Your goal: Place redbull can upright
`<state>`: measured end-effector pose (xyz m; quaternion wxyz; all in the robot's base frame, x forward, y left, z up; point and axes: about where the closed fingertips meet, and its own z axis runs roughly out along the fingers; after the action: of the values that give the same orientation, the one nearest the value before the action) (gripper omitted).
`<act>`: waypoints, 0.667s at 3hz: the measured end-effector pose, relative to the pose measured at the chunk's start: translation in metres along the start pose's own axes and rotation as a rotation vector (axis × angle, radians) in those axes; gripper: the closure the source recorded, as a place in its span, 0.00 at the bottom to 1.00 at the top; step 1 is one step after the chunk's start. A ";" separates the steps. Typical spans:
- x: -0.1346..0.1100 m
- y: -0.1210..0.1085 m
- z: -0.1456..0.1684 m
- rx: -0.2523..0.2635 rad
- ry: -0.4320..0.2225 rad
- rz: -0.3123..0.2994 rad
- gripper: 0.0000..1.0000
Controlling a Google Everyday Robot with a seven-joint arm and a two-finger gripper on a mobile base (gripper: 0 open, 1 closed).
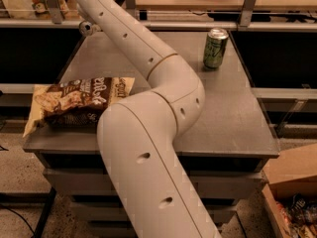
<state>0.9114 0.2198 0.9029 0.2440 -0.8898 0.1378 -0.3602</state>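
0 clear sign of the redbull can, so its axis and bearing cannot be told; the gripper lies partly in frame at the arm's [148, 63] top-left end, its jaws part open, well apart from the green can [216, 48].

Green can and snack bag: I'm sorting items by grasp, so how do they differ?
The green can stands upright at the far right; the snack bag lies flat at the near left, overhanging the edge of the grey table. The can is a green cylinder with a silver top; the bag is wide, brown and cream. Both rest on that table. The gripper is partly in view, near the top left.
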 end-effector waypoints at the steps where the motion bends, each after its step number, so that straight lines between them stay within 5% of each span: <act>1: 0.010 0.009 -0.030 -0.023 0.035 0.047 0.57; 2: 0.010 0.017 -0.064 -0.024 0.062 0.100 0.54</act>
<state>0.8718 0.1799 0.9398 0.2466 -0.8731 0.1939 -0.3732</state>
